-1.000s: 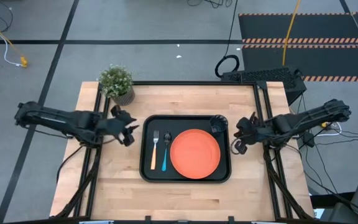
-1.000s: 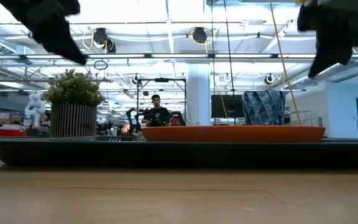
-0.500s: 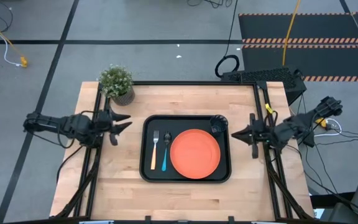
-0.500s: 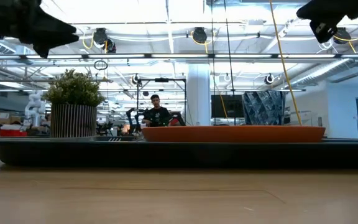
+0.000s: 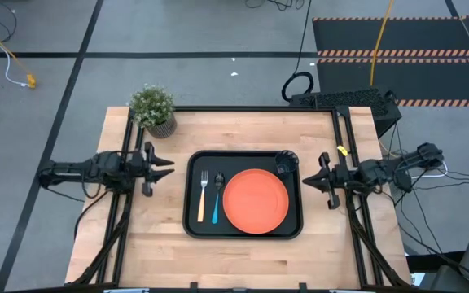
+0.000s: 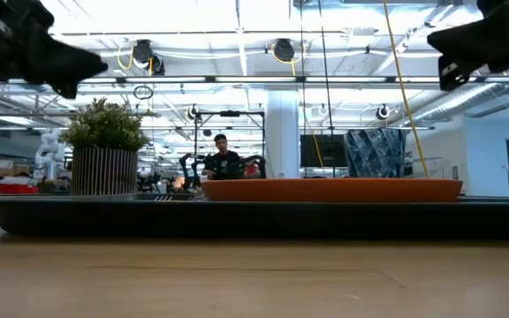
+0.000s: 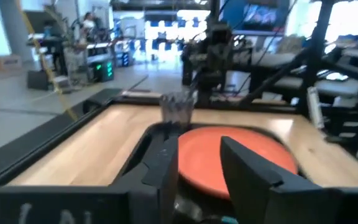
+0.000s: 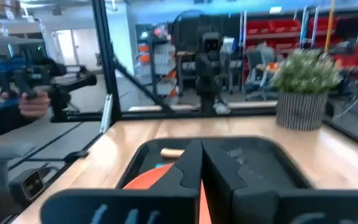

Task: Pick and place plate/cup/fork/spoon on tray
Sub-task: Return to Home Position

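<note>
Tray (image 5: 243, 234), black and rectangular, lies in the middle of the wooden table (image 5: 243, 262), with bare wood between it and the table's near edge. All four pieces of tableware sit inside its rim. The orange plate (image 5: 255, 200) lies flat and fills the tray's middle and right part. On the tray's left part lie the fork (image 5: 203, 199) and the spoon (image 5: 216, 203), side by side and parallel, handles toward the near edge. The fork is on the outside and the spoon just beside the plate. The dark cup (image 5: 286, 163) stands upright in the tray's far right corner, just beyond the plate.

Level with the tray's far half, the left pincer (image 5: 166, 166) hangs above the table's left edge, pointing in toward the tray and clear of it. Its fingers (image 7: 163, 168) stand partly apart with nothing between them. The right pincer (image 5: 306, 180) hangs over the table's right edge, just beside the tray's right rim and raised above it. Its fingers are closed together and empty.

A potted plant (image 5: 153, 108) stands at the table's far left corner. In the room beyond the table, a person (image 6: 222, 159) sits at a distance.
</note>
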`<state>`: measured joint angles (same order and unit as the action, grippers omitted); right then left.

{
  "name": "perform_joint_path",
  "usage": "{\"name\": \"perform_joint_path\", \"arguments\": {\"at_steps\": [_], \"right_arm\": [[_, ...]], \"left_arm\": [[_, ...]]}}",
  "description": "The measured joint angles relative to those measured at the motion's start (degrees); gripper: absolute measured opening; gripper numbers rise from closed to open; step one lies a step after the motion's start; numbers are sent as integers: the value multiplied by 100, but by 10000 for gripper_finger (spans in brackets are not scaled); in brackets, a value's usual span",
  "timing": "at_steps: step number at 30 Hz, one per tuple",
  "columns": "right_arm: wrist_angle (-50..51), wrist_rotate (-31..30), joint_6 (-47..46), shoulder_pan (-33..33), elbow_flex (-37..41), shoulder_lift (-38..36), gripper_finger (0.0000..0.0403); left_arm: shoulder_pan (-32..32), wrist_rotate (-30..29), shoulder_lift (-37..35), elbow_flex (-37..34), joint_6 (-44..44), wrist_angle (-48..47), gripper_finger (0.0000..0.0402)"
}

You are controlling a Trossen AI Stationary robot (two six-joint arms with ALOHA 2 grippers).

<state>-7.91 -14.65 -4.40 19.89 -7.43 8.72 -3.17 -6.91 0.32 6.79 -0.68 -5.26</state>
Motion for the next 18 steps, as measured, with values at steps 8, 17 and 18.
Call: {"name": "perform_joint_path", "arguments": {"at_steps": [8,17,18], "right_arm": [[12,1198,-81,-797,9,-117,0],[287,1169,-445,-956,626,-214,0],[297,1169,-517,-956,626,-205,0]], "left_arm": [[796,720,0,-406,-347,370,45],[989,992,271,-529,-655,387,4],[974,990,332,-529,-693,383,3]]}}
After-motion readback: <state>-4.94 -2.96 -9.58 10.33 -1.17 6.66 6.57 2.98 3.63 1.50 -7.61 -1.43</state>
